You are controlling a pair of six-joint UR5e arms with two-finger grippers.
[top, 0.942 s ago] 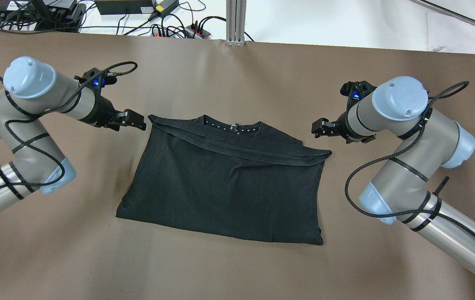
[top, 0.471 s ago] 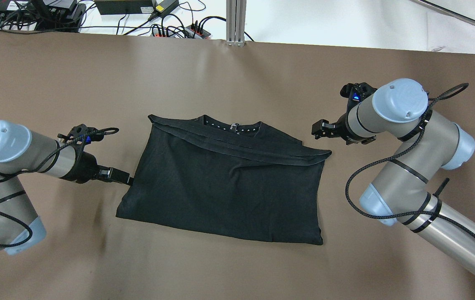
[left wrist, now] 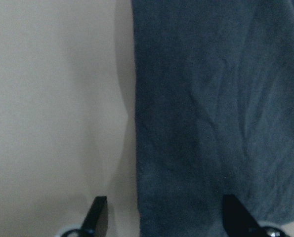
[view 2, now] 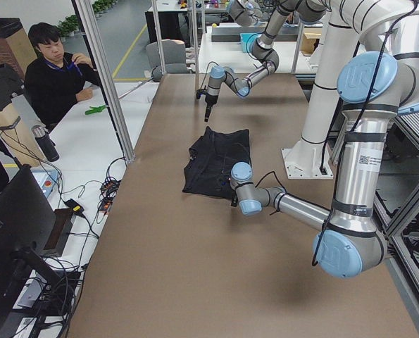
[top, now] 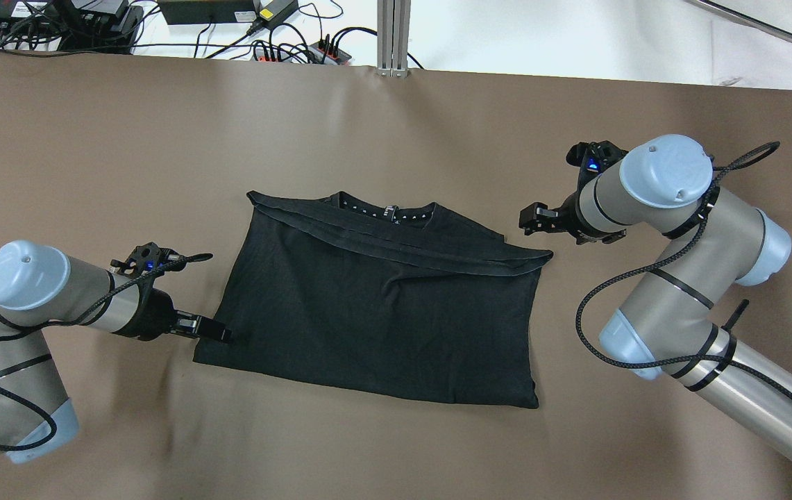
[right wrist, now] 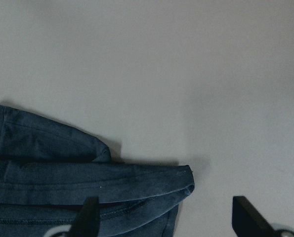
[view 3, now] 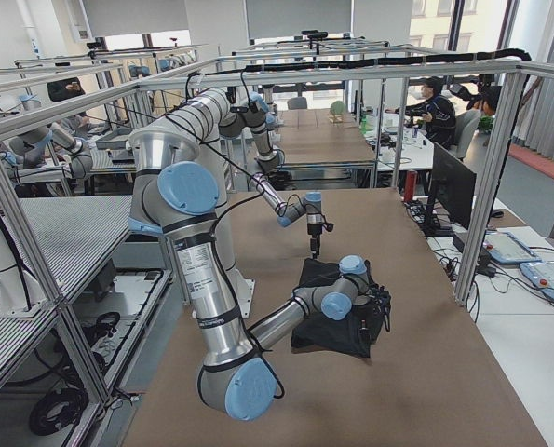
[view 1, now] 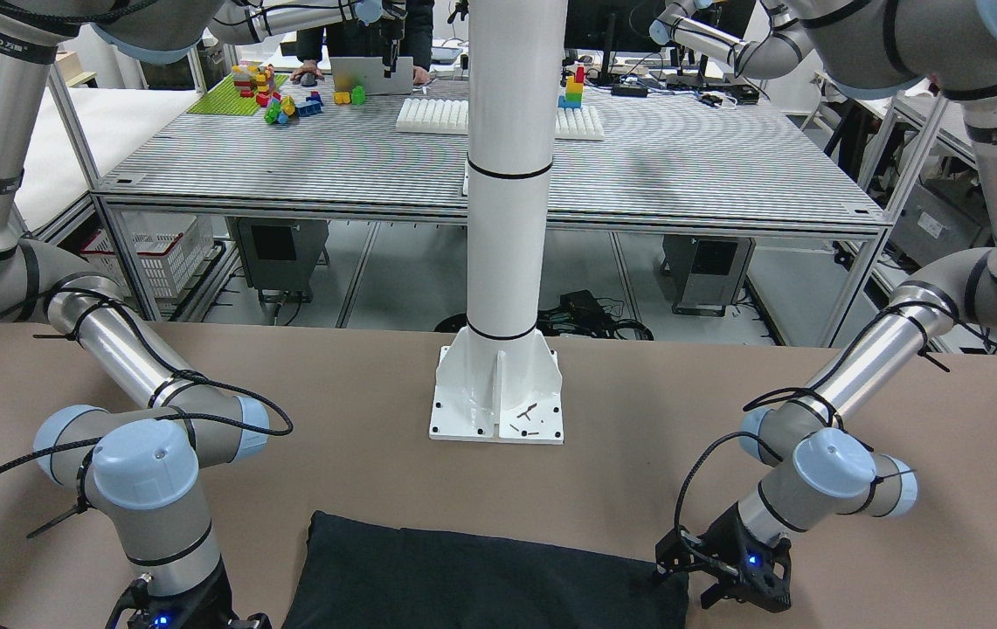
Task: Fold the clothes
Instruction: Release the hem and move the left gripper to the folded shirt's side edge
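The black garment (top: pixel 382 298) lies folded flat on the brown table, its collar at the far side and a hemmed edge folded across the top. My left gripper (top: pixel 218 332) is open at the garment's left edge, close to its near-left corner. In the left wrist view the fingertips (left wrist: pixel 95 217) stand apart, astride the edge of the cloth (left wrist: pixel 211 98). My right gripper (top: pixel 531 217) is open and empty, a little off the garment's far-right corner. The right wrist view shows that corner (right wrist: pixel 63 182) at lower left, with nothing between the fingertips (right wrist: pixel 245 215).
The white pillar (view 1: pixel 507 175) stands on its base plate (view 1: pixel 498 402) at the robot's side of the table. Cables and power strips (top: pixel 284 48) lie beyond the far edge. Bare brown table surrounds the garment.
My left gripper has moved from the garment's far-left corner along its left edge towards the near-left corner. The right gripper has barely moved. The garment lies as before.
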